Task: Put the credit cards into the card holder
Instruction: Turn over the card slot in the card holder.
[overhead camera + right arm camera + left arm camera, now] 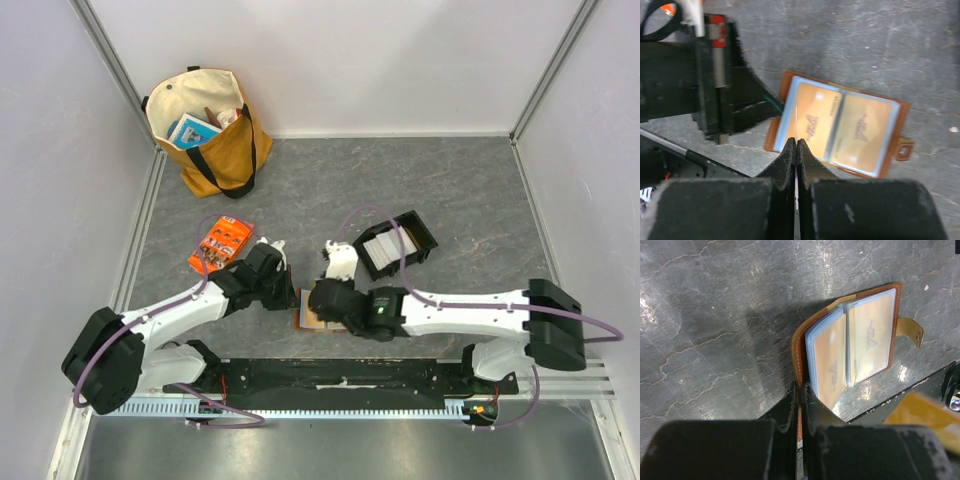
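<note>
Slotting a credit card (796, 117) edge-on over the open card holder (840, 127), flat on the desk (865, 40), with the right tool (796, 145) pinching it. Clamping the holder's cover edge in the left tool (801, 392). Next, probably: lining up with a sleeve mouth, pushing gently. Cramped between tools; roomier toward the black tray (428, 240).
</note>
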Controlling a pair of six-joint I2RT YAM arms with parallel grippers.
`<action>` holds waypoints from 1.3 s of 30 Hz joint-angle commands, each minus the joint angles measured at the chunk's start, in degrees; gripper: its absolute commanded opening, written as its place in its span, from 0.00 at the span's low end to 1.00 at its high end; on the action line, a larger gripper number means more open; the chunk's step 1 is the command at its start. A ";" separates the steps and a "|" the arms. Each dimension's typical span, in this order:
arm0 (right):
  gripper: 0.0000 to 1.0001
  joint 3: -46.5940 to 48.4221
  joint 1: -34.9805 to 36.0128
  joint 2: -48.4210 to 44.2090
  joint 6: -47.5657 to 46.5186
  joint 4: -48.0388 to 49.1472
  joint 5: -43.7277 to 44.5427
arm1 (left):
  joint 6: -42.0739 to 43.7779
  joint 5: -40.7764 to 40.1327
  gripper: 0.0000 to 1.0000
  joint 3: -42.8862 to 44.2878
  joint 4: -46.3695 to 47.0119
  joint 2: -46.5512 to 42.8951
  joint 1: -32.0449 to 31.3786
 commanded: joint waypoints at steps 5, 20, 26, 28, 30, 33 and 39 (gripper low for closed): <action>0.00 3.73 5.90 6.21 7.10 8.21 15.73 | -3.85 0.63 0.02 -2.02 0.60 -3.78 -0.15; 0.00 5.49 5.98 11.40 6.14 9.37 16.00 | -4.55 0.72 0.02 -2.46 0.60 -4.75 -0.24; 0.00 6.02 5.98 12.63 5.70 9.45 15.47 | -4.55 0.81 0.02 -2.37 0.60 -4.66 -0.15; 0.00 6.10 5.99 12.72 5.52 9.36 15.56 | -4.55 0.89 0.02 -2.37 0.60 -4.57 -0.15; 0.00 6.19 5.98 13.07 5.17 9.28 15.65 | -4.55 0.90 0.02 -2.29 0.60 -4.58 -0.15; 0.00 6.37 5.98 13.68 4.82 8.84 15.82 | -4.55 0.81 0.02 -2.37 0.60 -4.49 -0.15; 0.00 6.72 5.98 14.47 4.91 7.61 16.26 | -4.55 0.72 0.02 -2.29 0.51 -4.57 -0.15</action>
